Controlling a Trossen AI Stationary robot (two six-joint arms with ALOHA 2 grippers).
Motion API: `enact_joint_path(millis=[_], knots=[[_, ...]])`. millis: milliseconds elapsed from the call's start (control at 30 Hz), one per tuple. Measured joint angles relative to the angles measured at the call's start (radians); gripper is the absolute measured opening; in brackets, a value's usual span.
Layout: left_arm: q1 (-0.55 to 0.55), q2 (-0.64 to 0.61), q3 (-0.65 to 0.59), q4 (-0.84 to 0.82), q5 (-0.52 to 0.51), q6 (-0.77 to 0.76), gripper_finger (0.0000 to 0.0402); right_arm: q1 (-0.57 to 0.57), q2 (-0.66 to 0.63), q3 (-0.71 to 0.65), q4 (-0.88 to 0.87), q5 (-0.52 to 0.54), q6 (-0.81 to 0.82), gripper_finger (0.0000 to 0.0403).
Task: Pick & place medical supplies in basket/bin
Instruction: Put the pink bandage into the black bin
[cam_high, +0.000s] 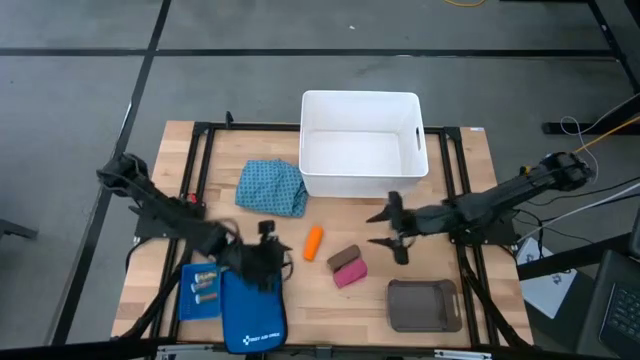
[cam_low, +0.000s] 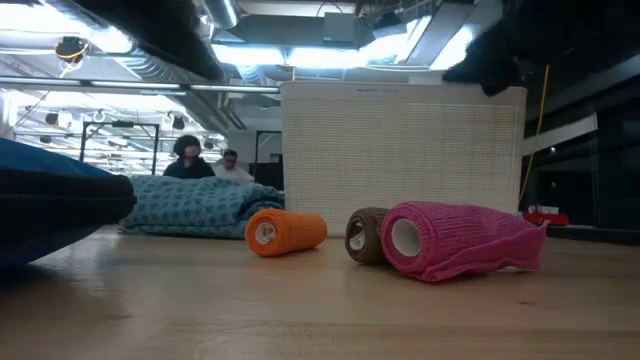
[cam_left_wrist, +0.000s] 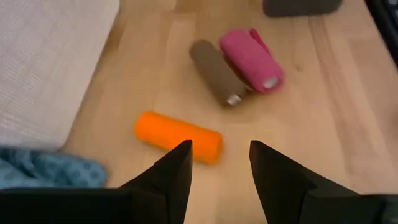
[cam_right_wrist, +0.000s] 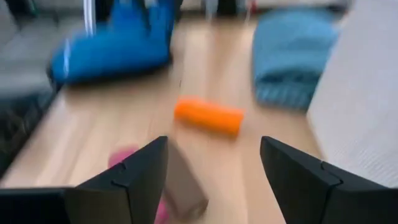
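Lying on the table (cam_high: 470, 170), the orange roll (cam_high: 313, 242) sits just ahead of the left claw (cam_high: 268, 243), which is partly open and holds nothing. Reaching for it comes first, I think. Next, that claw must close around it. The right claw (cam_high: 394, 228), also open and empty, hovers near the white bin (cam_high: 360, 102).

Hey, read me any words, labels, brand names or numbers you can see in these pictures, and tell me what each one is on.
No text can be read.
Blue zip pouch: a white logo with lettering, too small to read.
Small vials on the blue sheet: any labels are too small to tell.
White bin, orange roll, pink roll: no markings show.
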Motion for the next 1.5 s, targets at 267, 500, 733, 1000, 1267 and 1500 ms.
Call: enact_joint_path(millis=[267, 500, 733, 1000, 1267, 1500], knots=[[0.136, -0.025, -0.102, 0.218, 0.047, 0.178, 0.0158, 0.021, 0.335, 0.284, -0.258, -0.144, 0.022, 0.0255], [0.173, -0.025, -0.159, 0.386, 0.117, 0.259, 0.0155, 0.071, 0.532, 0.459, -0.446, -0.150, 0.008, 0.0255], [0.173, -0.024, -0.176, 0.375, 0.112, 0.257, 0.0155, 0.093, 0.624, 0.485, -0.460, -0.152, 0.013, 0.0255], [0.173, -0.024, -0.176, 0.384, 0.107, 0.265, 0.0154, 0.088, 0.704, 0.485, -0.458, -0.175, 0.057, 0.0255], [0.173, -0.024, -0.176, 0.384, 0.106, 0.266, 0.0152, 0.087, 0.707, 0.485, -0.465, -0.183, 0.060, 0.0183], [0.172, -0.024, -0.176, 0.384, 0.105, 0.263, 0.0151, 0.085, 0.705, 0.513, -0.511, -0.250, 0.060, 0.0086]])
